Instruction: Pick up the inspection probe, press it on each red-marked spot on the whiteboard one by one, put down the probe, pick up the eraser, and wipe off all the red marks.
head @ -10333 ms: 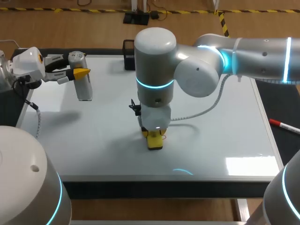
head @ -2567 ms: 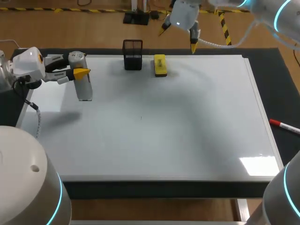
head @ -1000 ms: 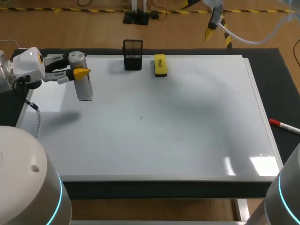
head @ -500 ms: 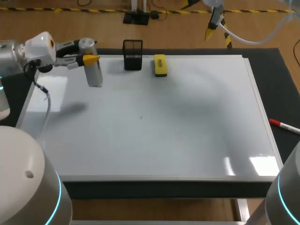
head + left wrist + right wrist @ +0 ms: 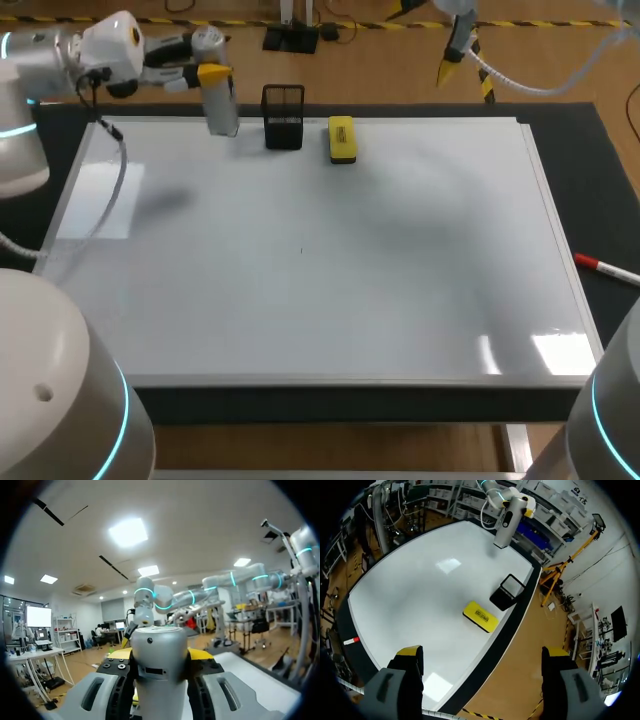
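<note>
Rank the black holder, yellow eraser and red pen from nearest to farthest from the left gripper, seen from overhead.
1. Black holder, at the whiteboard's far edge, just beside the left gripper.
2. Yellow eraser, next along that edge, beyond the holder.
3. Red pen, off the whiteboard's right side, clearly farthest.

The grey, cylindrical inspection probe (image 5: 221, 98) stands upright over the far edge of the whiteboard (image 5: 300, 320), towards its left. It is clamped near its top between the yellow tips of the left gripper (image 5: 212, 72), just beside a black mesh holder (image 5: 283, 117). The yellow eraser (image 5: 341, 139) lies flat on the board at the same far edge, just on the holder's other side. The glossy white board carries one tiny dark speck (image 5: 300, 250) near its middle.
</note>
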Controlling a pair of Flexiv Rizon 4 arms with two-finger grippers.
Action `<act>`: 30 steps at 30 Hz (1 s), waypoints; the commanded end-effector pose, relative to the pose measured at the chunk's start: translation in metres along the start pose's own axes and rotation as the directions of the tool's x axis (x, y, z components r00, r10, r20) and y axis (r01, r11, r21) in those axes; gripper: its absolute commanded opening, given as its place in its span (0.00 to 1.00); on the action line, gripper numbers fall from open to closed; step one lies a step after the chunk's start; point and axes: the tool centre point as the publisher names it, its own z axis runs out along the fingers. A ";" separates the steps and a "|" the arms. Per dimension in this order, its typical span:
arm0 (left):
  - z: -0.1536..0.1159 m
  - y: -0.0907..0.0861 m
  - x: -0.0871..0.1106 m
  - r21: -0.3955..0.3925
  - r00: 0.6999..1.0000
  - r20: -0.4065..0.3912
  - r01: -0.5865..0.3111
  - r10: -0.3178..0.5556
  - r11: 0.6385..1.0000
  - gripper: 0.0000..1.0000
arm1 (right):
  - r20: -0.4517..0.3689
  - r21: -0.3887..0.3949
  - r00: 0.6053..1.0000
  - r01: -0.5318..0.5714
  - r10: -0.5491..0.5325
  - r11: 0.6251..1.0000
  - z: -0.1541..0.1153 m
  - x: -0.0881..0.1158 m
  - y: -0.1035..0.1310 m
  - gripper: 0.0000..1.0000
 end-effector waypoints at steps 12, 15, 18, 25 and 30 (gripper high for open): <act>0.057 0.008 -0.060 0.030 0.991 -0.136 0.008 -0.004 1.000 0.00 | -0.003 0.004 1.000 0.001 -0.001 1.000 -0.001 0.000 0.000 1.00; 0.064 0.012 -0.067 0.031 0.991 -0.134 0.012 -0.007 0.999 0.00 | -0.003 0.004 1.000 0.001 -0.001 1.000 -0.001 0.000 0.000 1.00; 0.070 0.015 -0.072 0.033 0.991 -0.132 0.016 -0.011 0.999 0.00 | -0.003 0.004 1.000 0.001 -0.001 1.000 -0.001 0.000 0.000 1.00; 0.084 0.025 -0.085 0.038 0.992 -0.126 0.031 -0.026 0.999 0.00 | -0.003 0.004 1.000 0.001 -0.001 1.000 -0.001 0.000 0.000 1.00; 0.091 0.031 -0.090 0.032 0.992 -0.119 0.041 -0.037 0.999 0.00 | -0.003 0.004 1.000 0.001 -0.001 1.000 -0.001 0.000 0.000 1.00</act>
